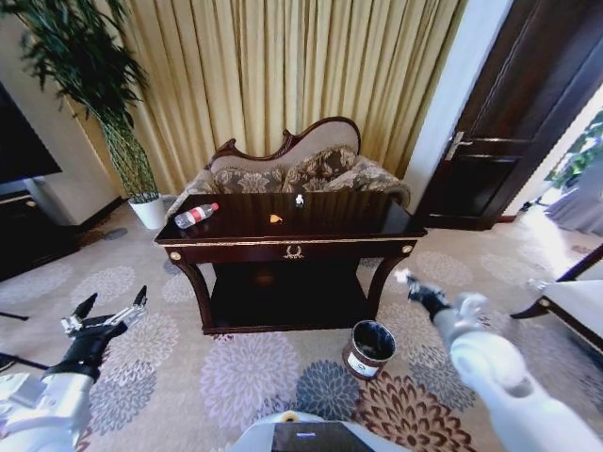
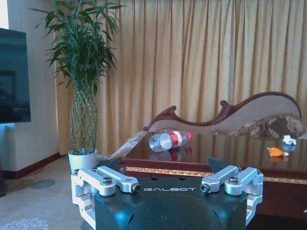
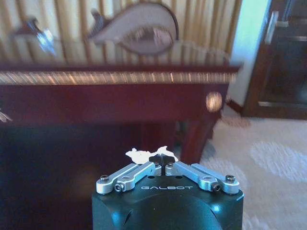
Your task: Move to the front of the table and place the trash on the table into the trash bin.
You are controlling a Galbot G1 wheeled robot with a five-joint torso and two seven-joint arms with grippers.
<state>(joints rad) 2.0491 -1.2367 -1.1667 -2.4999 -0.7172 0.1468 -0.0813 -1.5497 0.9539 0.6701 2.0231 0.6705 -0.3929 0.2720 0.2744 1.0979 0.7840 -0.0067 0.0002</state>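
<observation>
My right gripper point(image 1: 407, 280) is pinched shut on what looks like a white scrap point(image 3: 144, 154), with the trash bin point(image 1: 368, 348) just below, slightly left and nearer. My left gripper point(image 1: 111, 312) is spread wide and empty.

Bottle point(image 1: 196, 216) lying on dark table point(image 1: 358, 218) (left end), bin point(image 1: 368, 348) beside

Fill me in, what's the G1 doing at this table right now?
It is clearing trash from the dark table into the bin. The right pincer, shut on a small white scrap, is off the table's front right corner, above and just beyond the bin on the carpet. The left pincer hangs open, low at the left. A bottle, an orange scrap and a white piece lie on the tabletop.
</observation>
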